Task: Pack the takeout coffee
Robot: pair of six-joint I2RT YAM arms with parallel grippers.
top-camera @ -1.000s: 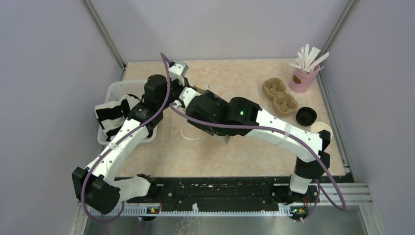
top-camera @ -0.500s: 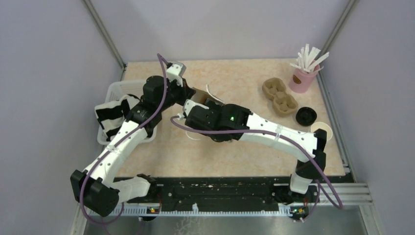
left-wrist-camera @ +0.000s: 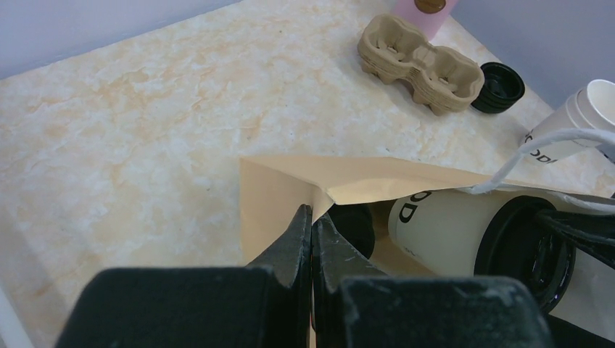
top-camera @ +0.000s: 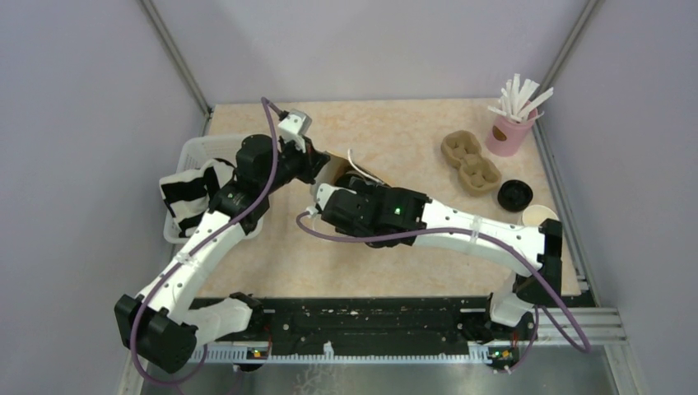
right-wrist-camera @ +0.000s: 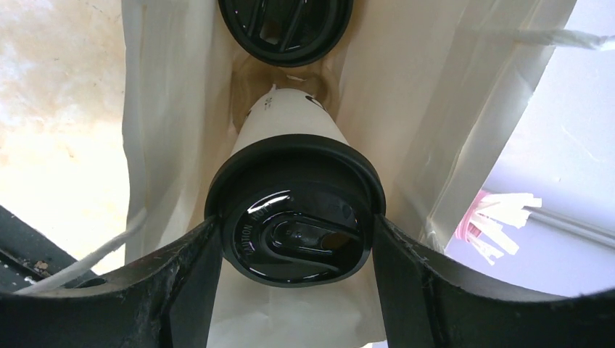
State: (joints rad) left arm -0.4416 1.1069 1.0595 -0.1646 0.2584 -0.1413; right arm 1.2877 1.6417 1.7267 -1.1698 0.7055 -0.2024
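Packing step, clamping right hand [right-wrist-camera: 296,232] around black lid [right-wrist-camera: 290,190] of takeout coffee [right-wrist-camera: 290,123] inside brown paper bag [right-wrist-camera: 406,94], just short of second lidded cup [right-wrist-camera: 286,22], pinching bag edge with pressed-together left hand [left-wrist-camera: 312,225], judging cup light, crushable, slick-lidded, treating stiff lid rim as safest hold.

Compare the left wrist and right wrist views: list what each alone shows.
Left wrist only: the left gripper pinching the paper bag, the cup carrier, a loose black lid, a lidless cup. Right wrist only: the white straws. Both: the paper bag and the lidded cup inside it.
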